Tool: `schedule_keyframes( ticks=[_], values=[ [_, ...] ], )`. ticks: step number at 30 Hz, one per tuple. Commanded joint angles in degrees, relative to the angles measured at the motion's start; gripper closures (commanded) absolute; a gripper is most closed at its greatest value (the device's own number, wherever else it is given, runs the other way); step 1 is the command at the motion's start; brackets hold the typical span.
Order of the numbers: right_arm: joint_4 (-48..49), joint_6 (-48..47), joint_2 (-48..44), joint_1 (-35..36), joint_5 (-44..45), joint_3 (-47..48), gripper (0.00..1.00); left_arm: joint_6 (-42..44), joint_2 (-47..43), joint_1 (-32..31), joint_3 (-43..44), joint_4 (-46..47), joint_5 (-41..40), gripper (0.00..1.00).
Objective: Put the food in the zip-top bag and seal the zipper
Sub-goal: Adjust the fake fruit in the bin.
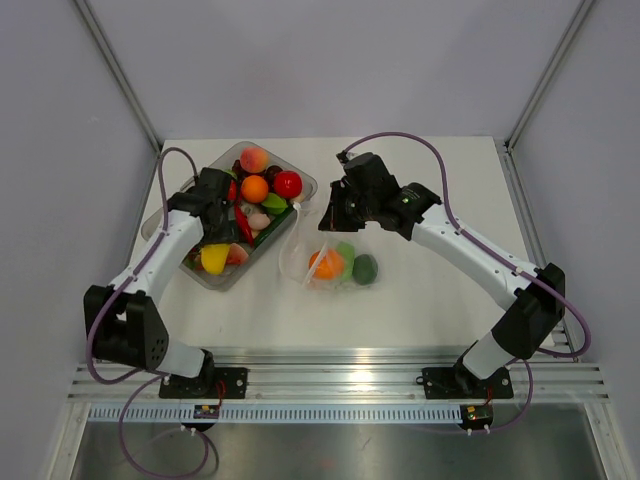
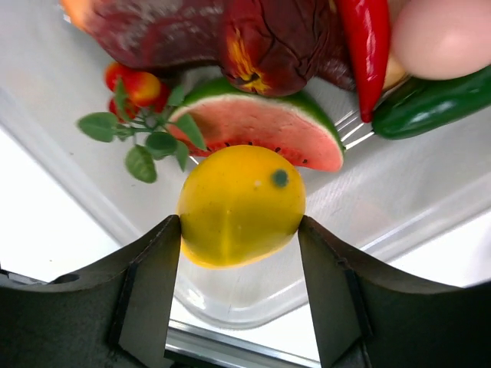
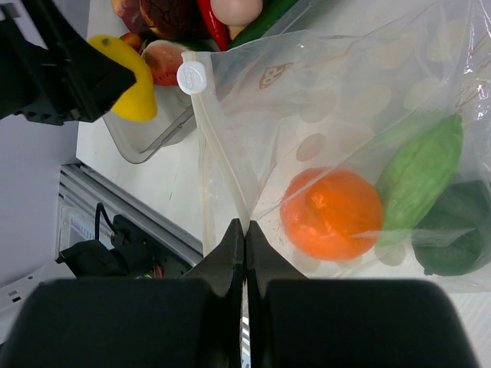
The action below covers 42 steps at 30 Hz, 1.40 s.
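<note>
My left gripper (image 2: 239, 230) stands over the near corner of the clear tray (image 2: 253, 307), and its fingers press both sides of a yellow fruit (image 2: 242, 203). The same yellow fruit (image 3: 134, 92) shows in the right wrist view. My right gripper (image 3: 245, 226) is shut on the zipper strip (image 3: 222, 153) of the zip-top bag (image 3: 345, 92) and holds its mouth up. A white slider (image 3: 192, 77) sits at the strip's far end. Inside the bag lie an orange fruit (image 3: 331, 213), a light green piece (image 3: 420, 180) and a dark green piece (image 3: 453, 230). From above, the bag (image 1: 335, 262) lies at the table's middle.
The clear tray (image 1: 300, 185) at the back left holds several more pieces: a watermelon slice (image 2: 261, 130), a red chili (image 2: 368, 46), a green cucumber (image 2: 430, 107), a leafy sprig (image 2: 142, 130). The table's aluminium front rail (image 1: 330, 375) runs along the near edge.
</note>
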Motion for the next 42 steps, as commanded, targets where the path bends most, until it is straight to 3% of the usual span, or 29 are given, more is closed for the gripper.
schedule_keyframes(
  ticks=[1,13,28,31,34,35,37,42],
  values=[
    [2.5,0.0,-0.4,0.9,-0.6,2.1,1.00,-0.7,-4.9,0.1,2.2,2.1,-3.3,0.81],
    [2.4,-0.1,-0.4,1.1,-0.5,2.1,1.00,-0.4,-11.8,0.1,3.2,5.8,0.6,0.93],
    [1.7,0.0,-0.8,1.4,0.1,2.0,1.00,-4.3,2.1,0.2,1.8,7.5,1.7,0.87],
    [1.8,0.0,-1.2,1.4,0.2,1.8,1.00,-6.2,4.9,0.4,1.3,8.1,0.9,0.78],
    [1.7,0.0,-1.4,1.4,0.5,1.6,1.00,-7.3,5.7,0.5,0.1,8.9,0.8,0.51],
    [1.7,0.0,-1.5,1.4,0.6,1.5,1.00,-7.3,5.7,0.5,-0.1,8.9,0.8,0.37],
    [1.9,0.0,-1.5,1.4,0.6,1.4,1.00,-7.1,5.8,0.5,-0.5,9.2,1.0,0.26],
    [2.4,0.0,-1.0,1.4,-0.2,1.4,1.00,-6.4,6.8,0.5,-1.3,9.5,2.1,0.25]
  ],
)
